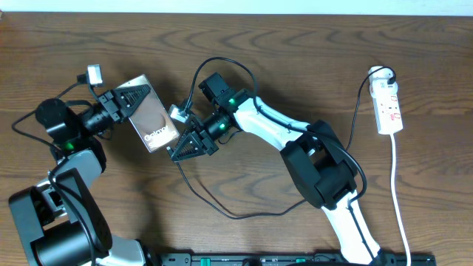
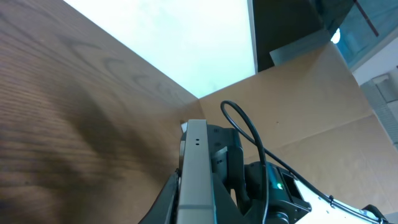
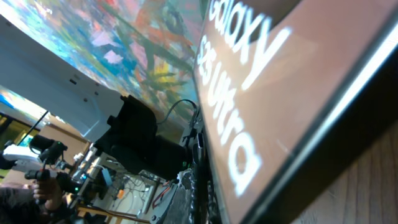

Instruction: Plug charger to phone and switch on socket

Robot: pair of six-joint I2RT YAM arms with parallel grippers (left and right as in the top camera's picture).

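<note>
- Far left, we see the left gripper (image 1: 133,97) clamped shut on the upper end of the phone (image 1: 154,122). The left wrist view shows the slab edge-on between the fingers (image 2: 219,186).
- Phone is held left of centre above the wooden table (image 1: 295,37), tilted, with its "Galaxy" lettering facing up. In the right wrist view it fills most of the frame, very close.
- Right gripper (image 1: 181,153) is just beside the phone's lower right corner, jaws closed.
- Charger (image 1: 236,215) runs from those fingertips, loops down toward the front edge, then rises to the right. We cannot tell whether the plug tip is pinched; it is hidden.
- Socket (image 1: 389,103) lies far right, well apart from the phone, with its white cord (image 1: 400,199) trailing to the front edge.
</note>
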